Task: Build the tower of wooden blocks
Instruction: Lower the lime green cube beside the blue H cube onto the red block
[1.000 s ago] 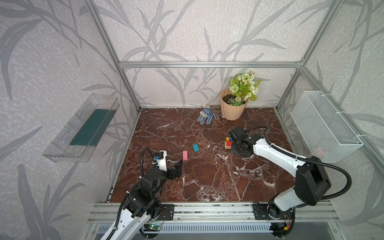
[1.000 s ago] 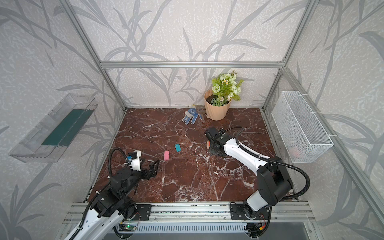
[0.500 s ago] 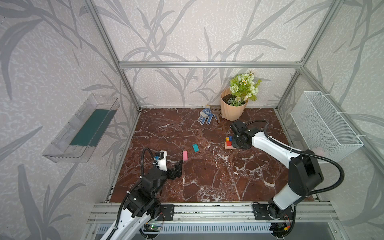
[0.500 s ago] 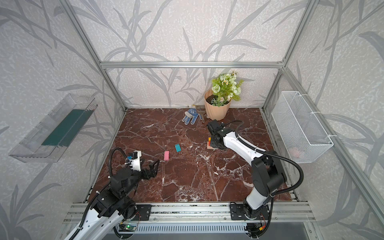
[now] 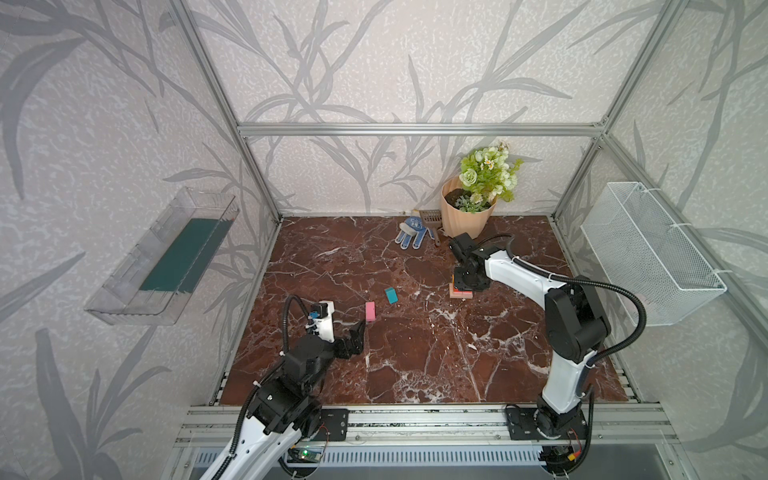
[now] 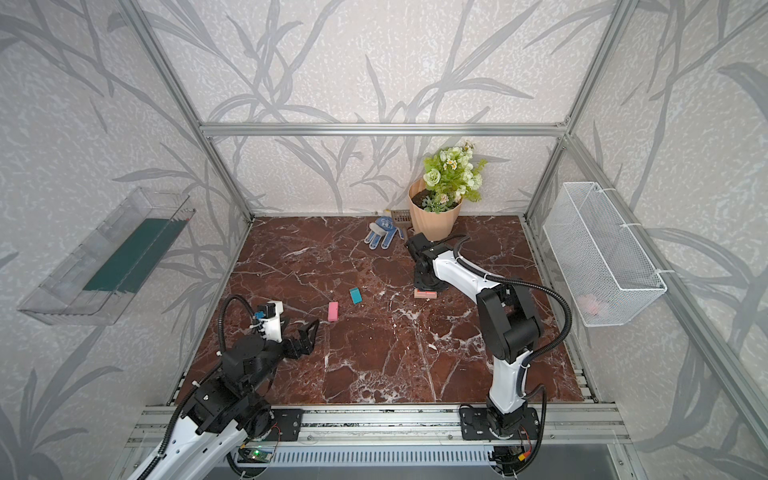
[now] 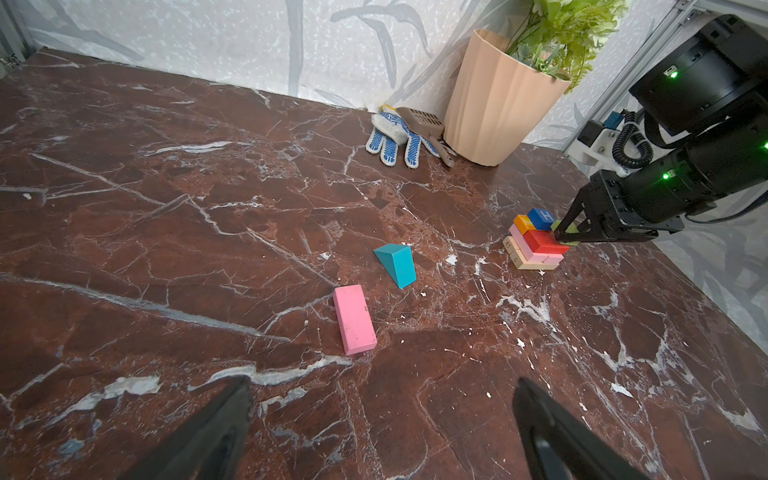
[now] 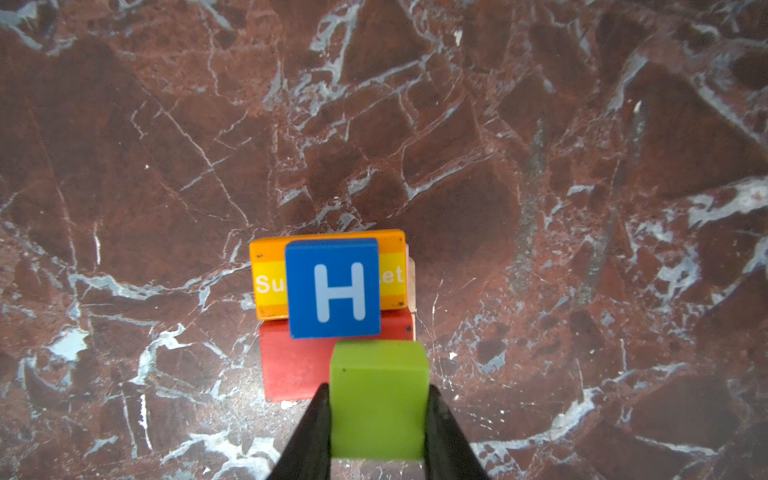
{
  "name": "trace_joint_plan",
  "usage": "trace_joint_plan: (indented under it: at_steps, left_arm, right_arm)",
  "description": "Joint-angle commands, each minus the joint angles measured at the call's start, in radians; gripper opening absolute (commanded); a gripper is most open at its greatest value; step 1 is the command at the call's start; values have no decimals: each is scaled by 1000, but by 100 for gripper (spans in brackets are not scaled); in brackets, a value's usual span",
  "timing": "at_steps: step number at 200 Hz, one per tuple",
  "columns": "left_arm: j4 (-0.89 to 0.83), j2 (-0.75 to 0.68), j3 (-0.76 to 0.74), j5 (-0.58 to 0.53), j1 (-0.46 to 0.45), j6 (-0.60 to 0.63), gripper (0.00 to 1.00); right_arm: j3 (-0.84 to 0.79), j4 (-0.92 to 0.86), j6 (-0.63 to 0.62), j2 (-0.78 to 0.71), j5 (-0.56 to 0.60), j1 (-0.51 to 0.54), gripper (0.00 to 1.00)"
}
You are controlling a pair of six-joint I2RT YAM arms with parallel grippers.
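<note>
Over the last second the right arm has swung round toward the far side. The right gripper (image 7: 560, 236) now sits over the tower (image 5: 460, 292), jaws pinching a green block (image 8: 379, 399) above the red block (image 8: 291, 365), just beside the H cube (image 8: 333, 289). Placing looks next; whether the green block touches yet I cannot tell. The tower stands right of centre, on the near side of the flowerpot (image 5: 463, 214). It is low and stepped: a tan base, a pink layer, then red and orange. A pink block (image 7: 354, 318) and teal wedge (image 7: 395, 264) lie loose to its left. The left gripper (image 7: 382, 388) hangs spread, unmoved.
</note>
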Motion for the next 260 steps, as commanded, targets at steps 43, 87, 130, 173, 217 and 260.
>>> trace_joint_plan:
  at_steps: [43,87,130,173,217,260]
  left_arm:
    - [6,2,12,-15,-5,-4,99]
    - [6,1,12,-14,-5,-4,99]
    - [6,3,12,-15,-5,-4,99]
    - [5,2,12,-14,-5,-4,99]
    - [5,2,12,-14,-5,-4,99]
    - [4,2,12,-14,-5,-4,99]
  right_arm:
    - [10,-24,-19,-9,-15,-4,26]
    - [15,-23,-12,4,-31,-4,26]
    - [20,-22,-10,11,-43,-4,26]
    - [21,-18,-10,14,-48,-4,27]
    - [25,-16,-11,21,-52,-4,29]
    - [35,-20,-13,31,-54,-5,30]
